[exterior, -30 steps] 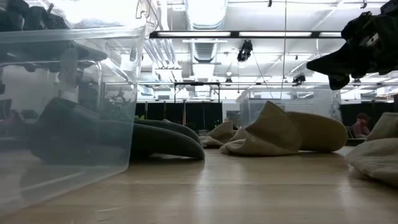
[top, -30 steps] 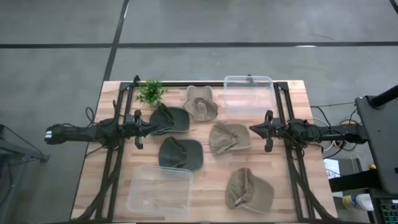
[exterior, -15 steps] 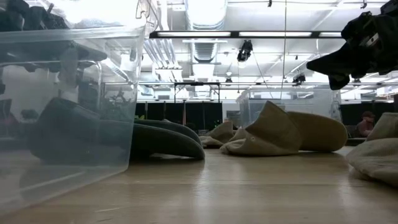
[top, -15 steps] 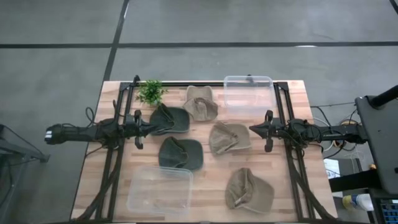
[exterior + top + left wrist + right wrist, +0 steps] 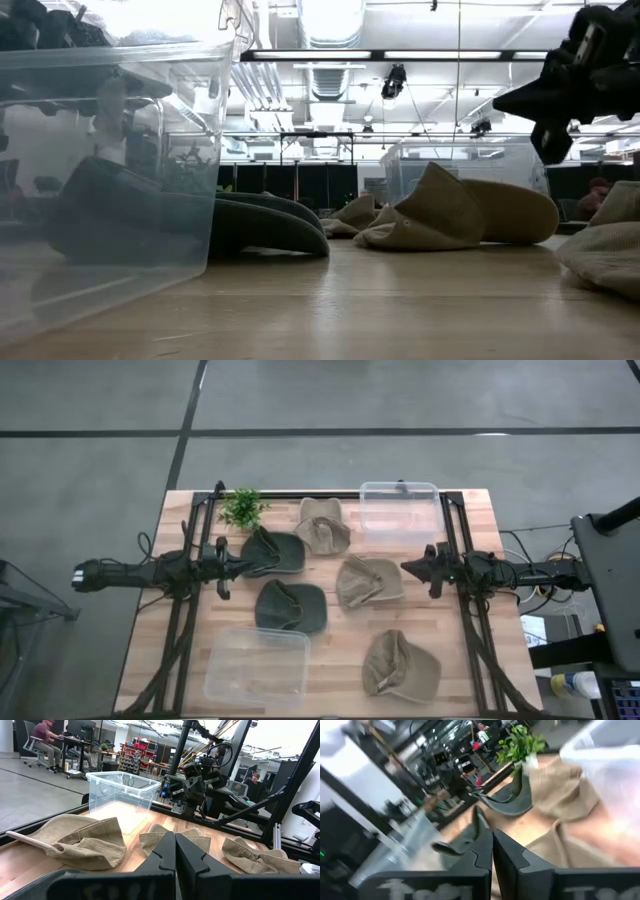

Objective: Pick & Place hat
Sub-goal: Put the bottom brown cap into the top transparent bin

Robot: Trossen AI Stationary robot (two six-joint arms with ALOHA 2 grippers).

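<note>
Five hats lie flat on the wooden table. Two are dark green: one (image 5: 272, 552) on the left, one (image 5: 290, 606) at the middle. Three are tan: one (image 5: 322, 525) far, one (image 5: 368, 582) at the middle, one (image 5: 400, 665) near. My left gripper (image 5: 240, 563) hovers shut at the left dark green hat's left edge, pointing right (image 5: 175, 845). My right gripper (image 5: 404, 568) hovers shut just right of the middle tan hat, pointing left (image 5: 491, 845), raised above the table (image 5: 520, 105). Neither touches a hat.
A clear bin (image 5: 399, 510) stands at the far edge and another (image 5: 257, 667) at the near left, filling the left of the low view (image 5: 110, 180). A small green plant (image 5: 241, 507) sits at the far left. Black frame rails run along both sides.
My right gripper has rolled about its wrist while staying over the same spot right of the middle tan hat. The hats and my left arm have kept still.
</note>
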